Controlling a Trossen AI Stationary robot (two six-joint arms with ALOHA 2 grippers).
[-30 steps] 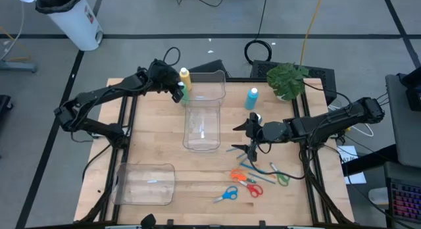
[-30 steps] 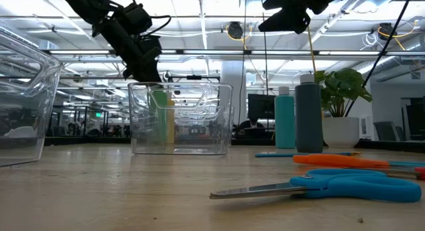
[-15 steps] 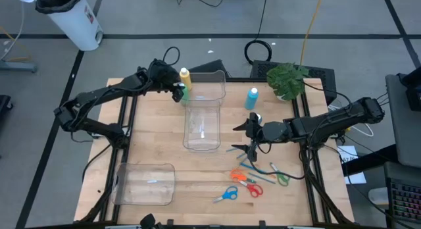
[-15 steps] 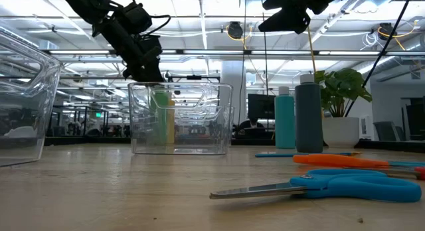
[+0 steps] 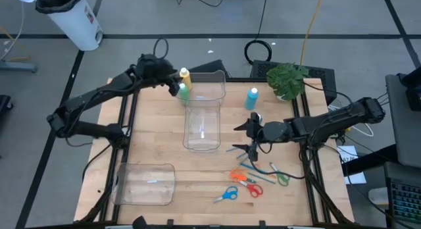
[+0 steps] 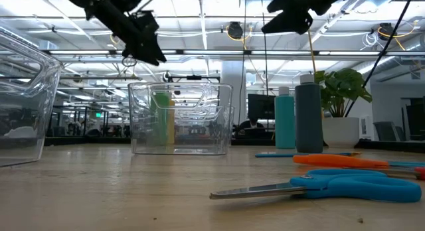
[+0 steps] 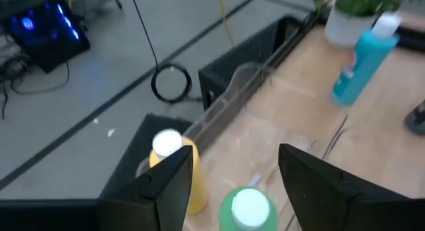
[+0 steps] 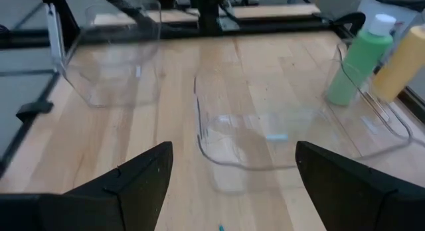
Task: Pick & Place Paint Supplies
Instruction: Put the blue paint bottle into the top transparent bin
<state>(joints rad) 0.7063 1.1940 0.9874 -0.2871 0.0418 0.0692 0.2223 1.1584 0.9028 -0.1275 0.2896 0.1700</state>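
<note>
The green bottle (image 5: 183, 91) and the yellow bottle (image 5: 185, 76) stand side by side at the far edge, in the left end of a clear bin. My left gripper (image 5: 174, 85) hovers open above them. In its wrist view (image 7: 234, 153) the fingers stand on either side of the green bottle's white cap (image 7: 251, 208), with the yellow bottle (image 7: 174, 154) beside it. The light blue bottle (image 5: 253, 97) and the grey-blue bottle (image 6: 307, 115) stand right of centre. My right gripper (image 5: 249, 135) hangs open, high over thin brushes (image 5: 239, 149) lying flat on the table.
Two clear bins sit mid-table (image 5: 202, 127) and at the far edge (image 5: 210, 83); a third (image 5: 146, 183) lies near the left corner. Orange, blue and green scissors (image 5: 243, 178) lie on the near right. A potted plant (image 5: 287, 79) stands at the far right corner.
My left gripper has risen from the far bin's rim. The green bottle, which it hid from above before, now shows and stands where it was. My right arm has kept still.
</note>
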